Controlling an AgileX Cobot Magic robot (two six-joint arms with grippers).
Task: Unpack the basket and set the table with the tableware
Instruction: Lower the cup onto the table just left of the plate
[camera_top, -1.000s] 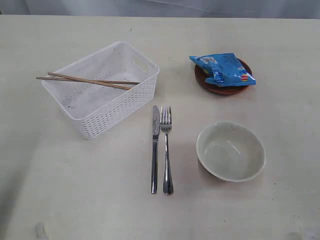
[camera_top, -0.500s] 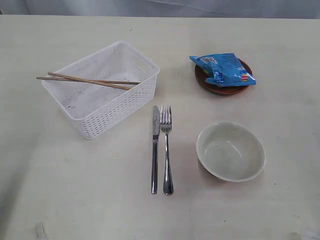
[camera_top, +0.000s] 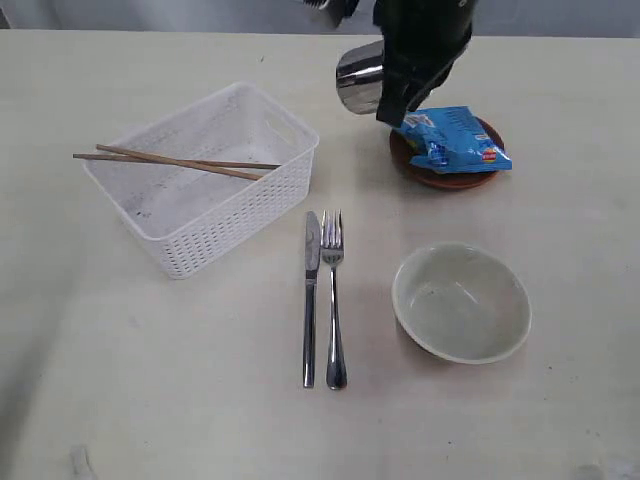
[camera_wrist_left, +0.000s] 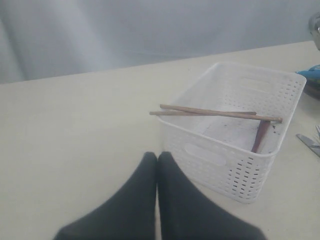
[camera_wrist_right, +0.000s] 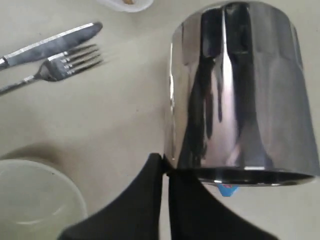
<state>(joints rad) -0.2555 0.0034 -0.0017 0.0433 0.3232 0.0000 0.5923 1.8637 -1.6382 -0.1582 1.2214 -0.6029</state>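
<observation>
Well, the table (camera_top: 150, 400) is the biggest thing before me, pale cream and wide. On its left half stands the white basket (camera_top: 230, 225), turned at an angle to the table's edges. In the exterior view the pale bowl (camera_top: 460, 305) sits upright and empty on the right half, toward the near edge. Beyond it, nearer the far edge, is the small reddish-brown plate (camera_top: 440, 181), with a blue snack packet (camera_top: 450, 137) lying across it and covering most of it.

My right pincer (camera_wrist_right: 165, 170) is clamped on the rim of the steel cup (camera_top: 358, 78), one finger on each side of the wall and almost touching. I hold the cup tilted, apparently above the table, between the basket and the plate and just beside the plate; my arm hides part of the packet in the exterior view.

The knife (camera_top: 310, 300) and fork (camera_top: 334, 300) lie side by side near the middle of the table, handles toward the near edge, the knife on the left, between basket and bowl. The brown chopsticks (camera_top: 180, 160) rest across the basket's top rim, their ends poking out past its left wall. Inside the basket a reddish-brown wooden spoon (camera_wrist_left: 261, 136) leans against a wall below them.

My left pincer (camera_wrist_left: 157, 159) has its fingers pressed together on nothing, well above the table and well short of the basket.
</observation>
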